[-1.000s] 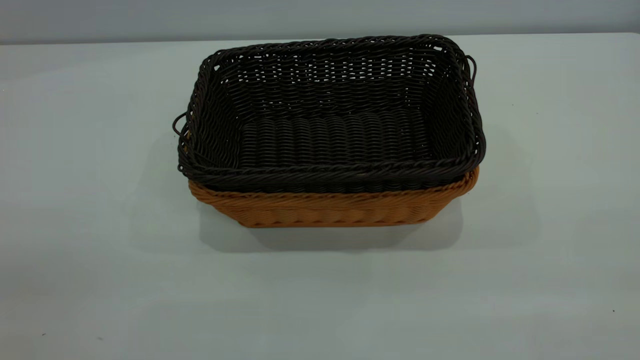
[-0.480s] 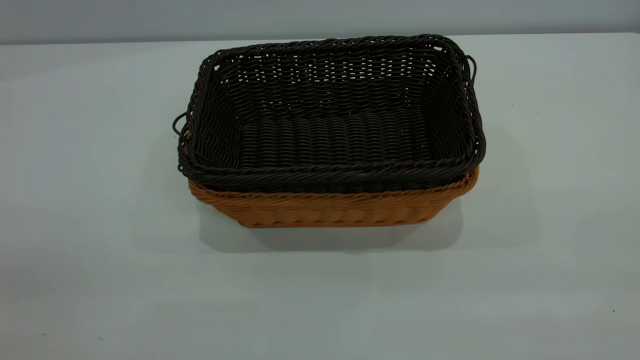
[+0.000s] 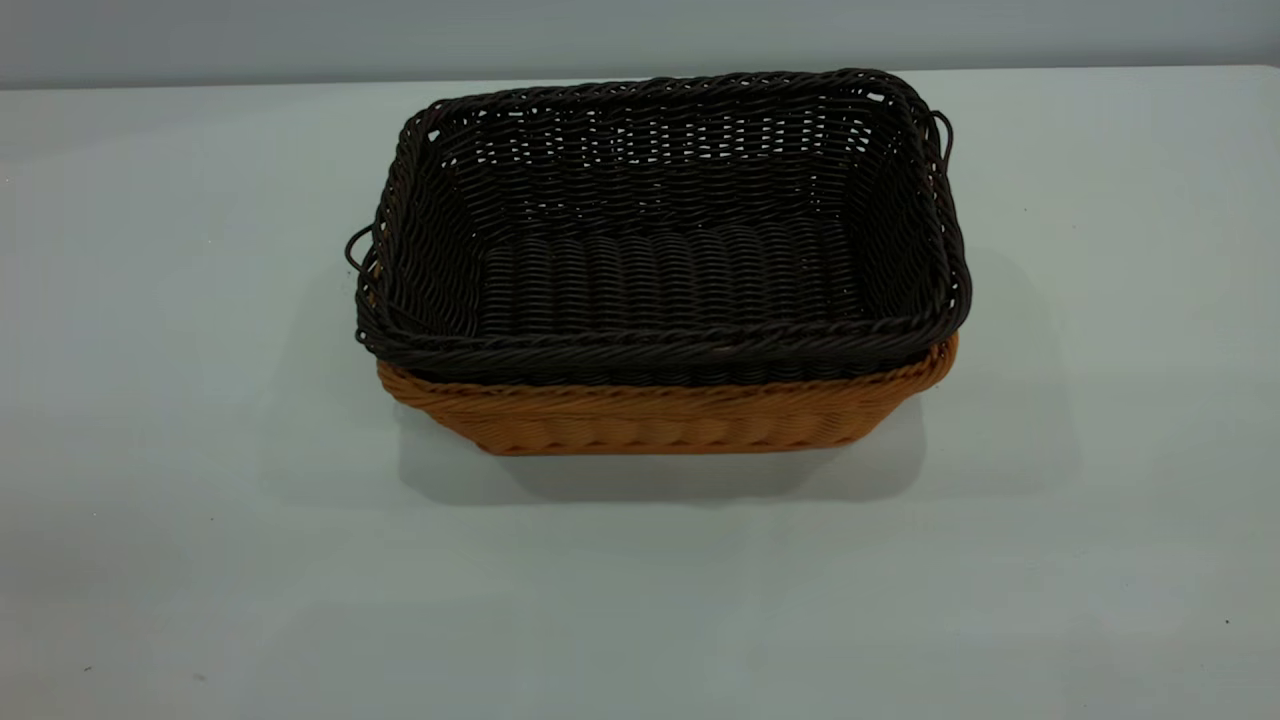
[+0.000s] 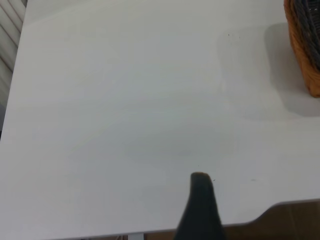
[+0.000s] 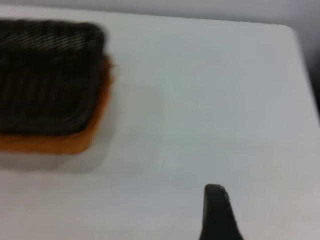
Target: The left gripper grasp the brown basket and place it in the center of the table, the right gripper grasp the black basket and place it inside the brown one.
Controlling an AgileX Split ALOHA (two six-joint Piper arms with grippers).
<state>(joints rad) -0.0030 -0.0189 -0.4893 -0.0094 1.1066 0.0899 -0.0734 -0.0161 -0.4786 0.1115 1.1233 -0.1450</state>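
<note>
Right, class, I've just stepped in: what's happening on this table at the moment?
Nothing is being handled right now. The black basket sits nested inside the brown basket near the middle of the table, so the stacking looks done. Neither arm appears in the outside view. Each wrist camera shows only one dark finger tip, the left claw and the right claw, over bare table away from the baskets, holding nothing.

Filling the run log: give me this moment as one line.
black basket: nested in brown basket | stack: mid-table | left gripper: clear of stack | right gripper: clear of stack
</note>
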